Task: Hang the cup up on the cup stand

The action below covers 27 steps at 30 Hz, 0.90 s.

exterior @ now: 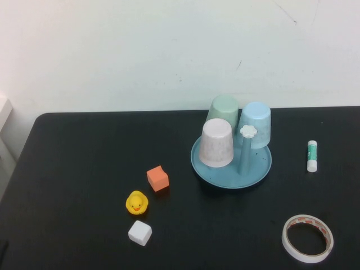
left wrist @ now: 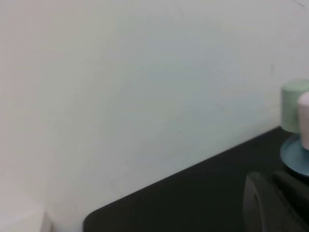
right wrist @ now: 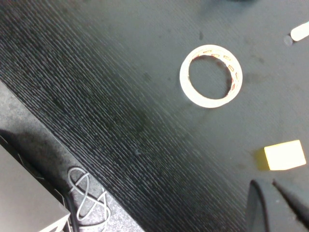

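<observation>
The pale pink cup (exterior: 217, 144) stands upside down on the round blue-teal cup stand (exterior: 228, 179), at its front left. One peg with a white flower cap (exterior: 248, 132) stands bare beside it. Only a tip of my left arm shows in the high view. The left wrist view shows the edge of the pink cup (left wrist: 304, 118) and the stand (left wrist: 293, 157) far off, with my left gripper (left wrist: 270, 178) shut and empty above the table. My right gripper (right wrist: 273, 186) is shut and empty over the table near the tape ring.
A pale green cup (exterior: 223, 109) and a light blue cup (exterior: 255, 122) sit upside down at the stand's back. An orange cube (exterior: 158, 178), a yellow duck (exterior: 136, 203) and a white cube (exterior: 140, 232) lie to the left. A glue stick (exterior: 312, 156) and a tape ring (exterior: 307, 238) lie on the right.
</observation>
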Each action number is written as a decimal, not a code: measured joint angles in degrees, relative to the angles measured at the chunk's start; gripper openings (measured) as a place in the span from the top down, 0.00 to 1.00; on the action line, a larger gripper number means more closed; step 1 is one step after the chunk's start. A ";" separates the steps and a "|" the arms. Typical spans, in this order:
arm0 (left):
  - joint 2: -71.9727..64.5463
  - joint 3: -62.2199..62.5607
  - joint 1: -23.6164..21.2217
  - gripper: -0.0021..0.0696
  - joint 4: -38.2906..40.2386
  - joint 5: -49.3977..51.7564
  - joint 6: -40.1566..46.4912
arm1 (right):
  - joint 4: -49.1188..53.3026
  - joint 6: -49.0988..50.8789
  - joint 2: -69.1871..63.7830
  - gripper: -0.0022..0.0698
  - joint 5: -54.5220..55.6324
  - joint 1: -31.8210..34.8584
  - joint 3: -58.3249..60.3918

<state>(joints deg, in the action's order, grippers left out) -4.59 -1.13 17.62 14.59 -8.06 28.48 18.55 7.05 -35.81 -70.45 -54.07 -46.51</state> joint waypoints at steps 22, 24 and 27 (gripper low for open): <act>5.36 0.11 -10.82 0.97 -18.92 26.43 -29.45 | -0.30 0.00 0.00 0.97 0.00 0.00 0.00; 5.36 0.11 -10.87 0.97 -16.39 26.43 -26.56 | -0.30 0.00 0.00 0.97 0.00 0.00 0.00; 5.36 0.11 -10.87 0.97 -11.31 26.43 -21.47 | -0.30 0.00 0.00 0.97 0.00 0.00 0.00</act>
<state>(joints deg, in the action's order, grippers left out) 0.78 -1.01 6.75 3.28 18.37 7.01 18.25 7.05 -35.81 -70.45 -54.07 -46.51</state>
